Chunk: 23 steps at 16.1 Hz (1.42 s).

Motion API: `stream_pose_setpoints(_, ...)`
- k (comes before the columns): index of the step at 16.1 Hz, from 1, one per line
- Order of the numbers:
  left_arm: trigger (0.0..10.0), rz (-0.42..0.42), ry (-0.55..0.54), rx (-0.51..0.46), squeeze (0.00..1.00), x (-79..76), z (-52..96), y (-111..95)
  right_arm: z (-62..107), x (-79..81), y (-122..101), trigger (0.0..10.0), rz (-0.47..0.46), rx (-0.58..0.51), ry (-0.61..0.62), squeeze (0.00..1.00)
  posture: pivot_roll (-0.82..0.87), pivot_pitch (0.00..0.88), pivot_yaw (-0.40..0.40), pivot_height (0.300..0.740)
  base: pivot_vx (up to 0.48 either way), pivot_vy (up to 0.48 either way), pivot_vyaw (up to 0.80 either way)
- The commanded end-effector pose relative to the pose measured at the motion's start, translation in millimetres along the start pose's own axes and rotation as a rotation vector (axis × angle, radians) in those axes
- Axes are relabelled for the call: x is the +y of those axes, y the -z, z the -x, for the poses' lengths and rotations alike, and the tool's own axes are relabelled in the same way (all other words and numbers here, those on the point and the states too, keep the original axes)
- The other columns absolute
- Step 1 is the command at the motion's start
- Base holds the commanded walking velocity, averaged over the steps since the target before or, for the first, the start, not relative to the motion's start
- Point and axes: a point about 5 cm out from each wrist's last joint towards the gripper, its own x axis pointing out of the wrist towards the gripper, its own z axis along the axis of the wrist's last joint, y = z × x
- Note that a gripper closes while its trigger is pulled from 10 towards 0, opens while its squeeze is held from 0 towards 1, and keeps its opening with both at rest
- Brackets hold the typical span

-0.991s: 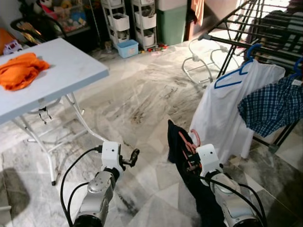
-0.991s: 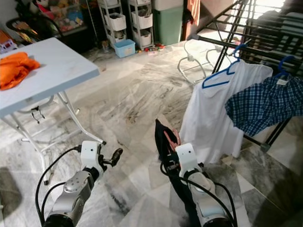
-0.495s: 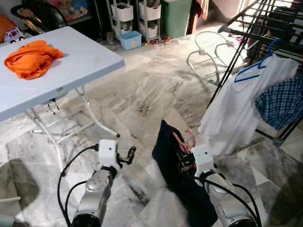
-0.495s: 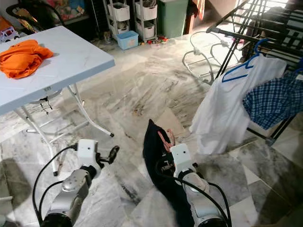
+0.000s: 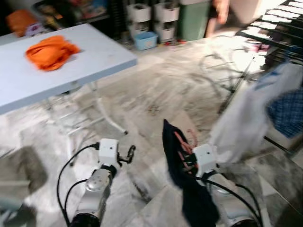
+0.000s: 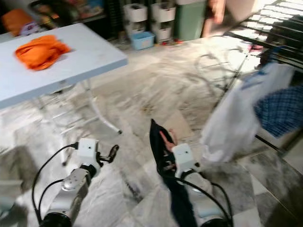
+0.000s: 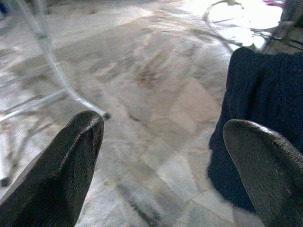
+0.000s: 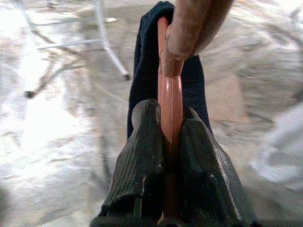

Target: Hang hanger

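Motion blur throughout; daylight glare upper right; floor (image 5: 156, 94) washed out.

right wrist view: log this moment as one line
right pincer: shut on pink hanger | load: dark navy garment on hanger | left pincer: open, empty | drying rack: ahead right, not reached

Right gripper (image 5: 188, 152) holds pink hanger (image 5: 185, 140), dark garment (image 5: 177, 161) draped; blurred

Silver arms, white wrist blocks, black cables, ridged black claws.
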Motion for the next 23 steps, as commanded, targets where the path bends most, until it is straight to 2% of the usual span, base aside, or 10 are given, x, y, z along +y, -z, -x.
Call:
stream_pose_setpoints(1,10.0,-0.008,0.008,-0.004,0.00,-0.4,-1.1,-1.6,-1.0,-0.5,-14.6,10.0,0.005,-0.074,-0.010,0.00,-0.17,0.000,0.050,0.740,0.000,0.000,0.80)
stream_pose_setpoints(3,10.0,0.005,0.041,0.004,0.00,-4.1,-2.2,-1.3,-0.9,-1.2,-16.3,10.0,0.002,-0.085,0.000,0.00,-0.17,0.000,0.052,0.740,0.000,0.000,0.80)
stream_pose_setpoints(8,10.0,0.006,0.045,0.006,0.00,-5.5,-2.5,-0.3,-0.7,2.5,-25.7,10.0,-0.009,-0.130,-0.027,0.00,-0.17,0.000,0.049,0.740,0.000,0.000,0.00)
stream_pose_setpoints(11,10.0,0.013,0.047,-0.016,0.00,-3.1,-4.0,-4.6,-1.7,7.1,-42.2,10.0,-0.043,-0.198,-0.044,0.00,-0.17,0.000,0.047,0.740,0.000,0.000,0.00)
stream_pose_setpoints(12,10.0,0.010,0.049,-0.030,0.00,-1.4,-4.9,-7.7,-1.3,9.8,-53.2,10.0,-0.084,-0.244,-0.059,0.00,-0.17,0.000,0.047,0.740,0.000,0.000,0.00)
stream_pose_setpoints(16,10.0,0.037,0.127,-0.120,0.00,-5.4,-9.2,-27.0,1.8,23.6,-68.3,10.0,-0.109,-0.286,-0.171,0.00,-0.17,0.000,0.046,0.740,0.000,0.000,0.00)
stream_pose_setpoints(19,10.0,0.003,0.168,-0.212,0.00,-3.2,-13.8,-49.2,9.4,36.2,-70.2,10.0,-0.131,-0.264,-0.333,0.00,-0.17,0.000,0.047,0.740,0.000,0.000,0.00)
stream_pose_setpoints(23,10.0,0.012,0.186,-0.230,0.00,-3.3,-16.5,-54.7,18.8,44.1,-74.5,10.0,-0.175,-0.263,-0.462,0.00,-0.17,0.000,0.050,0.740,0.000,0.000,0.00)
